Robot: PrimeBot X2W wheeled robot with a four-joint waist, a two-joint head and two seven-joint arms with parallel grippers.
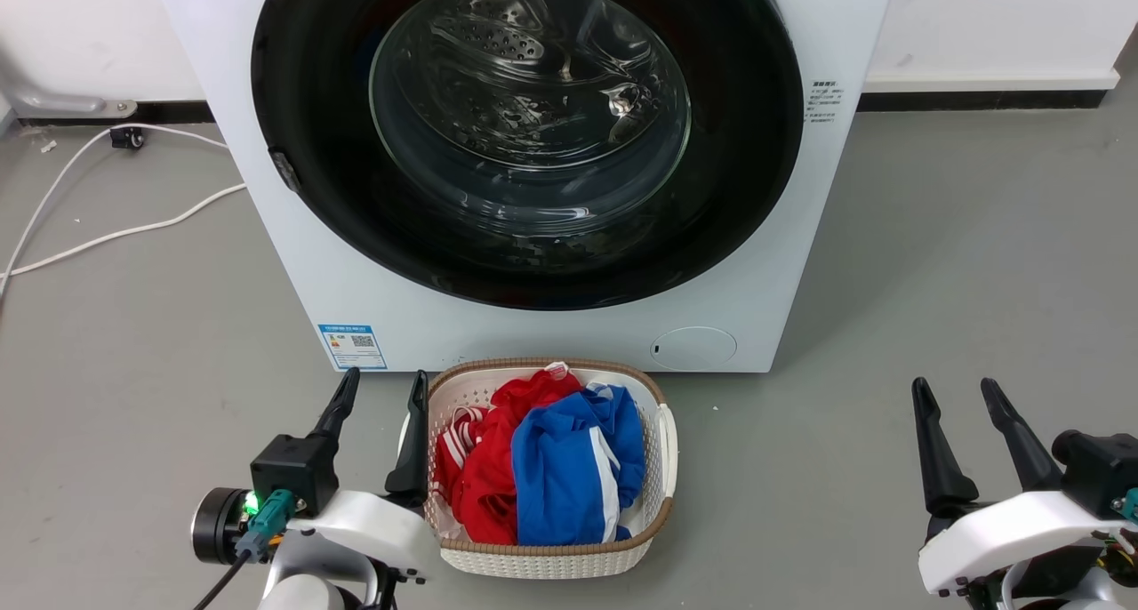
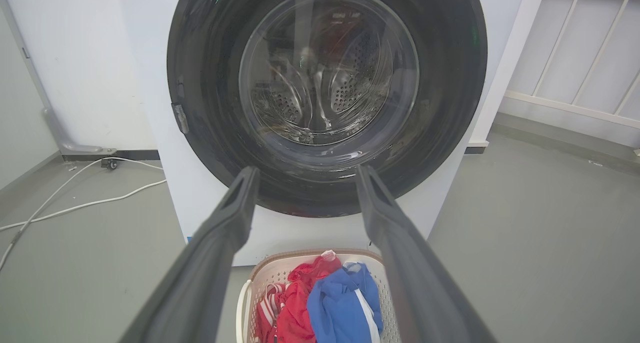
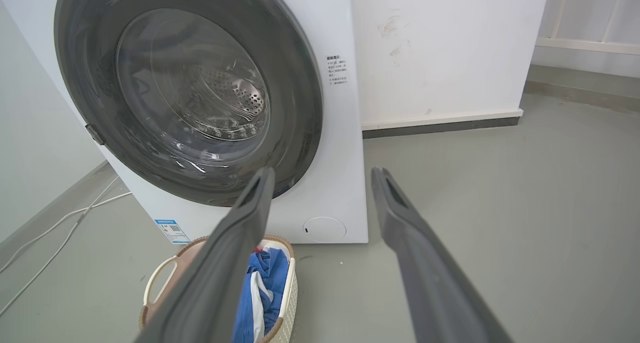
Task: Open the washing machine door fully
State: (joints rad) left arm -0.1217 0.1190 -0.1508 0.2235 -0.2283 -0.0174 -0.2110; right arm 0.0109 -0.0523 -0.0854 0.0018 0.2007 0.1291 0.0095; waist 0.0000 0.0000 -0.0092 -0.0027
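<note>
Head view: washing machine door [image 1: 302, 103] shut, far ahead. Near, left gripper [image 1: 385, 374], just beside the basket [image 1: 533, 362], and right gripper [image 1: 954, 381] gape, holding nothing.

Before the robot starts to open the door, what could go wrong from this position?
The washing machine door is shut, and its small catch sits on a glossy rim, so a gripper may slip off it. The laundry basket stands close before the door, right beside the left gripper; a reach may knock it.
</note>
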